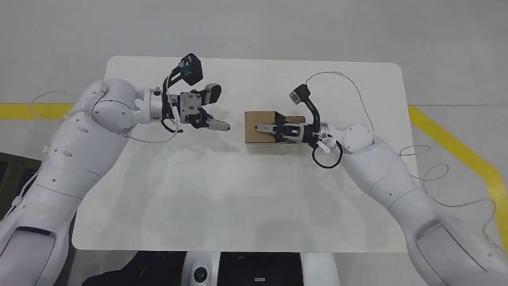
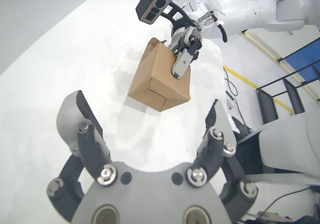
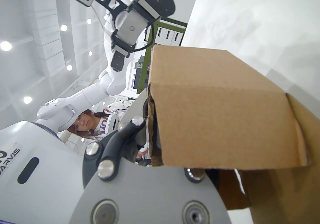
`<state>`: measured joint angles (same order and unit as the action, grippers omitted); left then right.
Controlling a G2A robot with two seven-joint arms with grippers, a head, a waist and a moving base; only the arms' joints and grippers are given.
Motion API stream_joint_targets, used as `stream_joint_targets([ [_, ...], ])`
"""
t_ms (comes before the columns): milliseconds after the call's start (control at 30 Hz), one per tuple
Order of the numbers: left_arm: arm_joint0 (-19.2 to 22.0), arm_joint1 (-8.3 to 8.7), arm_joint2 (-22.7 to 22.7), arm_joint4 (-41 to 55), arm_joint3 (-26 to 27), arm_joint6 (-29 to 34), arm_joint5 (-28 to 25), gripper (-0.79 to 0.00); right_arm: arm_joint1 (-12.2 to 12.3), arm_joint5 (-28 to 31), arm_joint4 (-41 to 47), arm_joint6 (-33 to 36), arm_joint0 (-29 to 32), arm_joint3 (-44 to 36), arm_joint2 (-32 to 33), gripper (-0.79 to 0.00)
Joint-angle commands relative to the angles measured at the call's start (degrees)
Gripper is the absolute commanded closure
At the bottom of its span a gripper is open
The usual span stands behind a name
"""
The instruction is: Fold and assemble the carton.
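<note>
Right claw (image 2: 175,71) clamped on the carton (image 2: 156,80), left claw (image 2: 147,102) spread apart left of it, I worry a careless push could wrench it loose.

A strip of counter (image 1: 238,206) separates the left hand (image 1: 225,125), its fingers spread apart, from the carton (image 1: 259,125), leaving that near face reachable, while the right hand (image 1: 275,130), clamped on the carton's wall, occupies the opposite side.
</note>
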<state>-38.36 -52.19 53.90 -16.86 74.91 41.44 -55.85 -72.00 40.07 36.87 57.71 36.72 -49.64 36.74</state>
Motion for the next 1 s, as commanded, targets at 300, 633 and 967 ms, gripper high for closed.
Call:
stream_joint_targets([
  [300,-7.6,1.24,5.0,-25.1,6.9,-17.9,-2.2,-0.785,-3.7,-3.3,0.0,-2.4,0.4,3.7,-2.6,-0.329],
  [633,-10.7,2.45,3.4,-38.4,8.9,-30.2,-2.2,-0.785,-3.7,-3.2,-3.4,-1.5,1.0,2.9,-0.6,-0.785],
  [967,-10.2,2.34,0.4,-48.3,7.1,-39.4,-2.2,-0.785,-0.2,-8.1,-13.2,-1.4,3.5,-4.9,4.8,-0.785],
])
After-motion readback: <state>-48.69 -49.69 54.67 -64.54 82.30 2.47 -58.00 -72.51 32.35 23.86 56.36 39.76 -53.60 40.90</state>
